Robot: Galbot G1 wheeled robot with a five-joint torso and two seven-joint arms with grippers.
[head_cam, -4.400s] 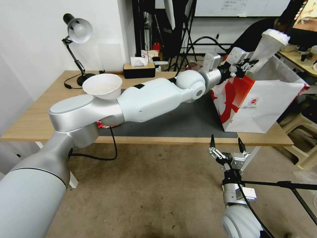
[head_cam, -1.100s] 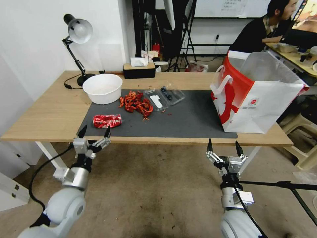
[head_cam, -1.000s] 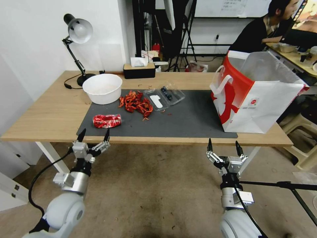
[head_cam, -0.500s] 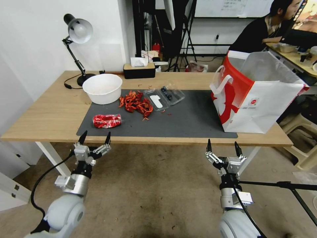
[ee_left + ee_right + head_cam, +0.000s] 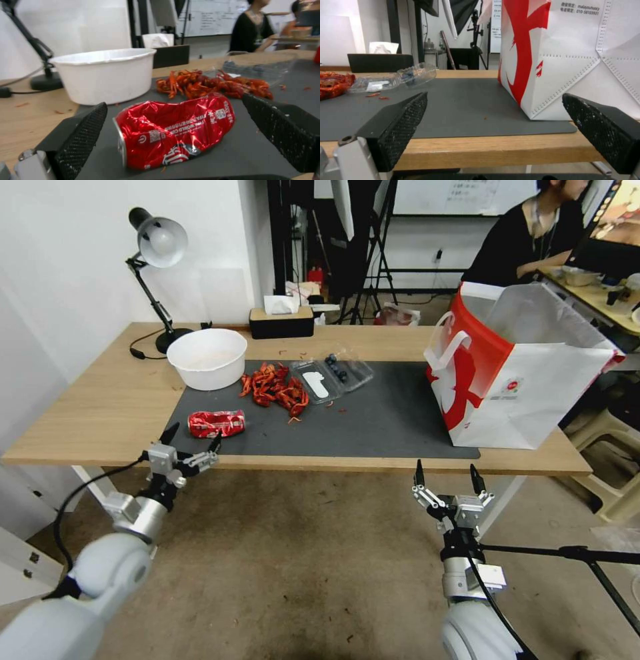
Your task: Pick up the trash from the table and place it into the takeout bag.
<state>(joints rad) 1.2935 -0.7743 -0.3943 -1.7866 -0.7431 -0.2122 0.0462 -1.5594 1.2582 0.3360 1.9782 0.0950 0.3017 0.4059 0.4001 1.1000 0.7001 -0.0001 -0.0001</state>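
Note:
A crushed red can lies on the dark grey mat near the table's front left edge. My left gripper stands open at that edge, just above the tabletop, its fingers apart and still short of the can. A white bowl, a heap of red crayfish shells and a clear plastic clamshell lie behind the can. The takeout bag stands open at the right end. My right gripper hangs open by the front edge.
A desk lamp and its cable stand at the table's back left, with a black tissue box at the back edge. Tripods and a second desk fill the room behind. The floor in front of the table is bare.
4.4 s ago my left arm held a white crumpled thing over the bag. It then drew back and down to the table's front edge, and has now moved toward the can.

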